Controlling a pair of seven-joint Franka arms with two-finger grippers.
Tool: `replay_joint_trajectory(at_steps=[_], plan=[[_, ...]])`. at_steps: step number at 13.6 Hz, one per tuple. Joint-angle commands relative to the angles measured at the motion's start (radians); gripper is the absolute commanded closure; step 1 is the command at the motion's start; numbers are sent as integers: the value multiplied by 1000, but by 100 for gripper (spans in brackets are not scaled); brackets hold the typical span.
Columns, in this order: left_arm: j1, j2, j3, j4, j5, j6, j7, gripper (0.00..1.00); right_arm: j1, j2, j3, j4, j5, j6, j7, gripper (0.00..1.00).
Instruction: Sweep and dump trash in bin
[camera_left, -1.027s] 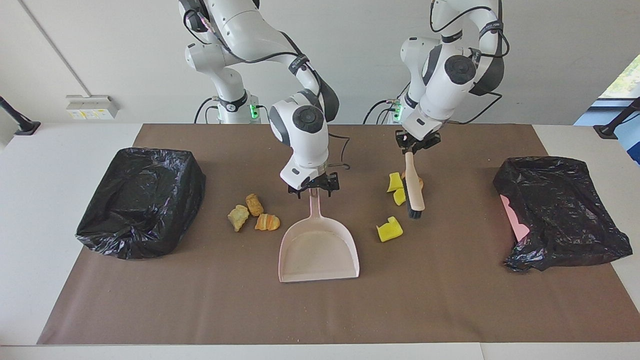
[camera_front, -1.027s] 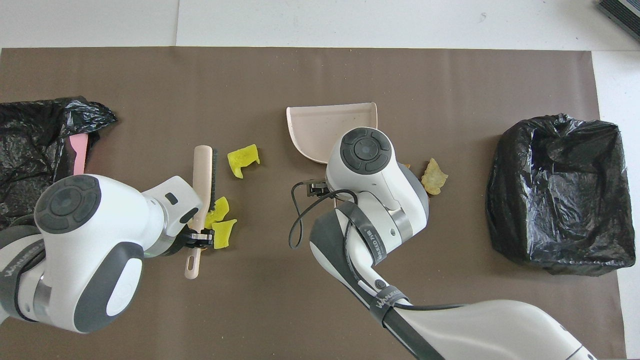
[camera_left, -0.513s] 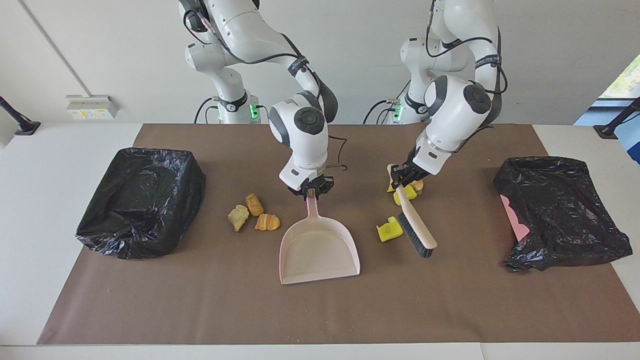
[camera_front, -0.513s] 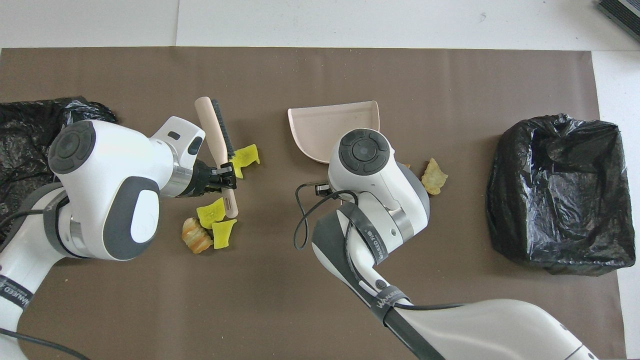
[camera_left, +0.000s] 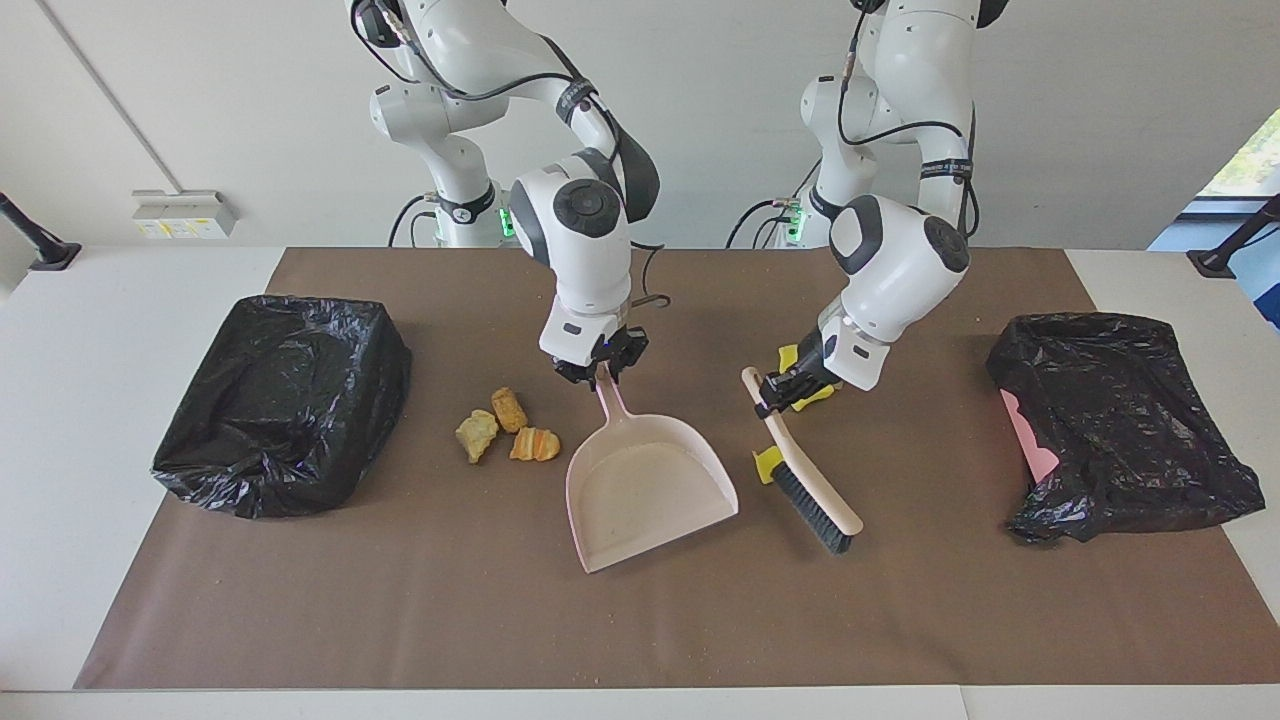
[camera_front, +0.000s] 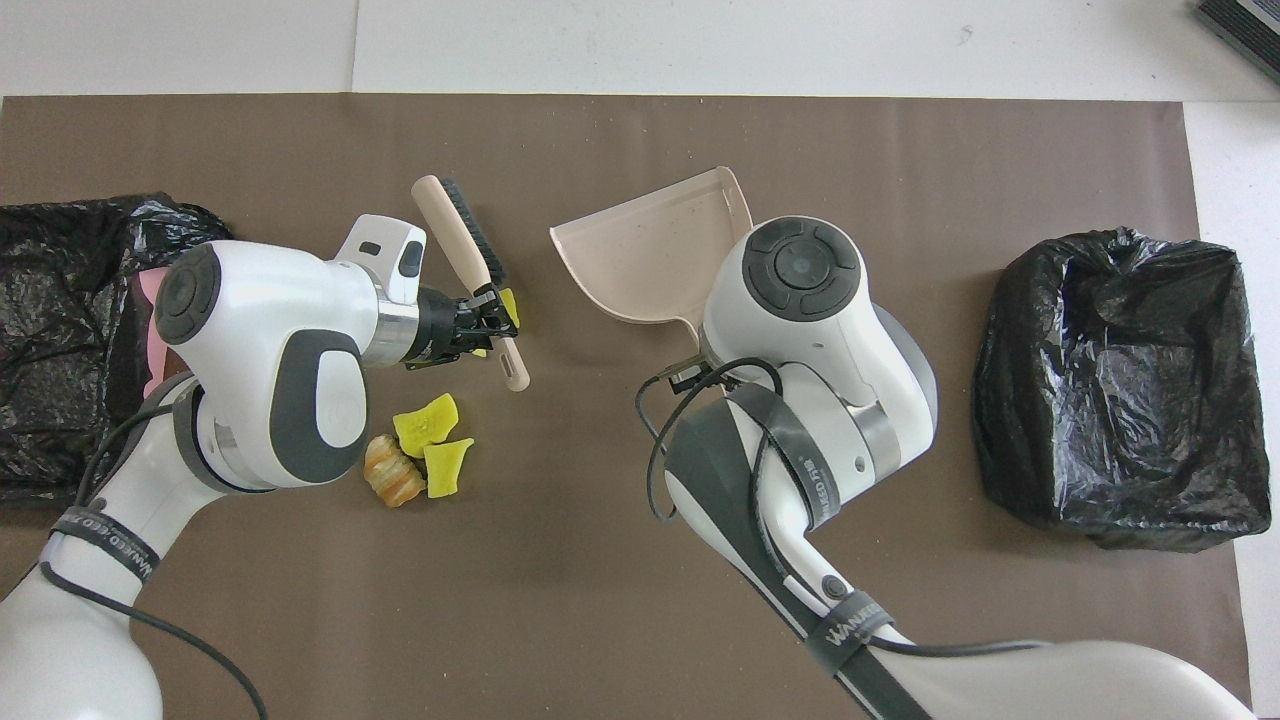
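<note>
Brown mat; arm band, perhaps "WANEED"

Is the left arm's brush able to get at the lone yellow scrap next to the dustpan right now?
Probably yes. The left gripper holds the brush by its handle, bristles right beside the yellow scrap, with open mat between it and the dustpan mouth.

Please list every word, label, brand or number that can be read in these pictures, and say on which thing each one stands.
"WANEED": on the strap around the right arm, overhead view; the letters after it are blurred.
Strap around the left arm: white print, too blurred to read.
Yellow labels on the wall box: too small to read.
</note>
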Motion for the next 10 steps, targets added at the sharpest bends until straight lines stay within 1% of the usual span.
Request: replay_joint_trajectory(at_steps=[1, 3, 5, 6, 8, 10], plan=[[0, 25, -18, 24, -99, 73, -11, 100, -20, -141, 5, -97, 10, -68, -208, 100], [-4, 50, -18, 21, -104, 84, -8, 100, -13, -201, 5, -146, -16, -104, -256, 100], [-21, 59, -23, 10, -117, 87, -22, 100, -6, -221, 5, -174, -24, -114, -338, 100], [-35, 59, -23, 1, -125, 92, -54, 100, -23, -224, 5, -188, -24, -130, -441, 100], [-47, 44, -21, -28, -125, 46, -117, 100, -75, -241, 5, -229, -24, -119, -605, 100], [-46, 16, -15, -41, -125, -69, -158, 100, -91, -247, 4, -252, -26, -110, -694, 100]])
